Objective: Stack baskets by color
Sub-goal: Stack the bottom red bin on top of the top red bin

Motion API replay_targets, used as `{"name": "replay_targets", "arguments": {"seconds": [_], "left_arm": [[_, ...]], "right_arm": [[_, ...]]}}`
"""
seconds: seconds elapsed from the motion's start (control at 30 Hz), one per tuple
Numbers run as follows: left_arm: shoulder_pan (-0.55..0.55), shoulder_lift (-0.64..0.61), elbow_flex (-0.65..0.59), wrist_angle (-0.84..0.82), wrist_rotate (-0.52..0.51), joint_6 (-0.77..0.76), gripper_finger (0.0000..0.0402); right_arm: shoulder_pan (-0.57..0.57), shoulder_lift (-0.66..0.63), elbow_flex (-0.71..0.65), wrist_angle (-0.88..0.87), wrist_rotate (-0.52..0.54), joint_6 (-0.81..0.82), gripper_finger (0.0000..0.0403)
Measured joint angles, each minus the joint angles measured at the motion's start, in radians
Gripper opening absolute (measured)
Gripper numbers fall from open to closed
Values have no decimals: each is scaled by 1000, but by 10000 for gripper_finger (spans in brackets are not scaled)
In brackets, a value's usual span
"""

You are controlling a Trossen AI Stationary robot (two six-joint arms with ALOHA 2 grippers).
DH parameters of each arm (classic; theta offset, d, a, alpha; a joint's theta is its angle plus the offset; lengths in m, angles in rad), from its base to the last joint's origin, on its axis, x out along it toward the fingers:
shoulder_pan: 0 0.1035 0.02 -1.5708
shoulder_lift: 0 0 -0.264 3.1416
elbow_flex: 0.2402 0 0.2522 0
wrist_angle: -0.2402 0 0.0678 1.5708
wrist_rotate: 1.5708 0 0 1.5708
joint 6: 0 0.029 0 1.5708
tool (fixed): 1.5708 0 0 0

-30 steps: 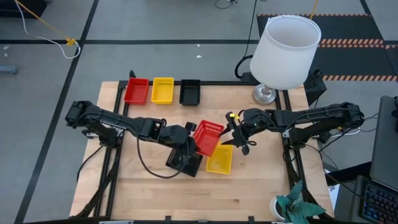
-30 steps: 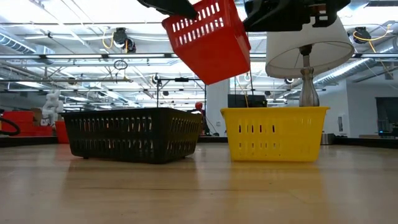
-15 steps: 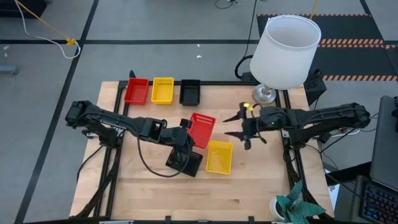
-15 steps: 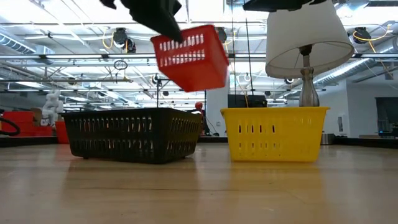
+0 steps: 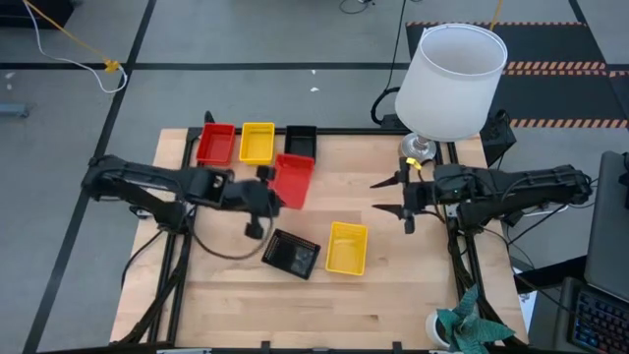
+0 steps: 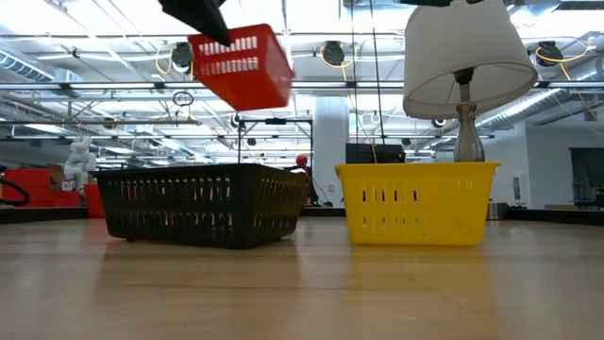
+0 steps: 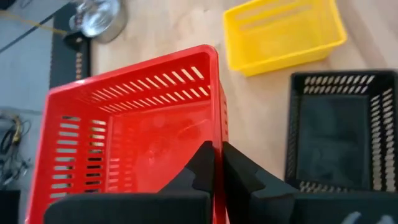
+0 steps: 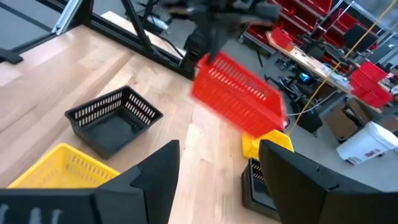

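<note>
Left gripper (image 7: 216, 163) was clenched on the side wall of a red basket (image 5: 292, 180), one finger inside, one outside. Basket was held in the air, clear of the surface (image 5: 423, 295), tilted in the low view.

Landmark: the lone black basket (image 5: 292, 256) sitting near the middle of the surface. The carried red basket was above it and toward the back edge, near the back row. Back row, along the far edge from the black basket: red stack (image 5: 215, 144), yellow stack (image 5: 257, 142), black stack (image 5: 301, 140), side by side. Carried red basket partly overlapped the black stack in the high view; couldn't tell the height gap there.

A lone yellow basket (image 5: 346, 247) sat upright just beside the black basket, on its right-arm side, apart from it. Both rested flat on the surface.

Right gripper (image 5: 405, 197) was released, jaws wide, holding nothing, well to the right-arm side of the black basket and past the yellow one, near the lamp base (image 5: 417, 148). White lampshade (image 5: 450, 81) stood over that back corner.
</note>
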Motion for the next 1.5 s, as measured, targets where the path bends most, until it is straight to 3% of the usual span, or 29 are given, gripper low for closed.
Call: {"name": "replay_targets", "arguments": {"seconds": [0.2, 0.47, 0.93, 1.1, 1.33, 1.5], "left_arm": [[91, -117, 0, -91, 0, 24, 11], [215, -214, 0, -183, 12, 170, 8], [316, -230, 0, -435, -138, 173, 14], [406, -230, 0, -437, -148, 200, 8], [556, -230, -27, -429, -95, 355, 12], [664, -231, -116, -313, -31, 406, 10]], "right_arm": [[0, -24, 0, -38, -1, -1, 212], [0, -28, 0, -39, -1, -8, 212], [0, -28, 0, -37, 1, -94, 212], [0, -28, 0, -27, 2, -127, 212], [0, -28, 0, 0, 2, -146, 212], [0, -28, 0, 0, 2, -168, 212]]}}
